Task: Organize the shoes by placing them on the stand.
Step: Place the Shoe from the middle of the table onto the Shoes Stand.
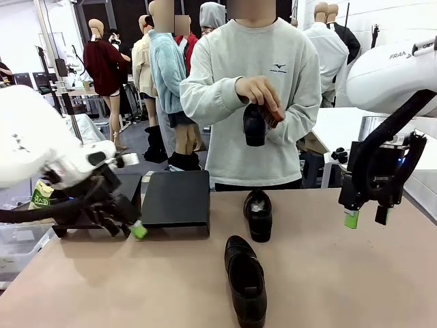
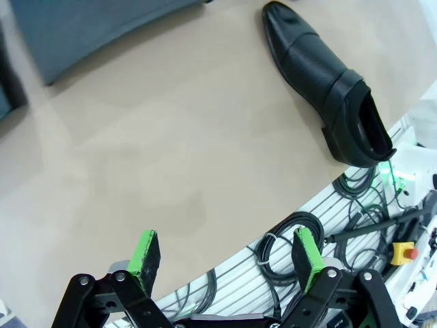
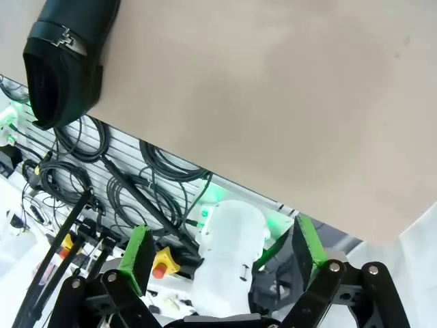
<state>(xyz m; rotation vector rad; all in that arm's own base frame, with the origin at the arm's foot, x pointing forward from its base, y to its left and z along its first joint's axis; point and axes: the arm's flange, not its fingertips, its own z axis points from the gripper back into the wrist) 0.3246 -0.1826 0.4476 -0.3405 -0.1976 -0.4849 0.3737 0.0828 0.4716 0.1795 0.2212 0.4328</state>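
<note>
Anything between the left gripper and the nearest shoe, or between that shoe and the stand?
Nothing visible. Bare table lies between the open left gripper and the near shoe, and between that shoe and the black stand. The other shoe on the table sits off to the side.

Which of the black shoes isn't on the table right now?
The shoe in the person's grasp, raised above the far edge; the middle shoe and the nearest shoe lie on the table.
</note>
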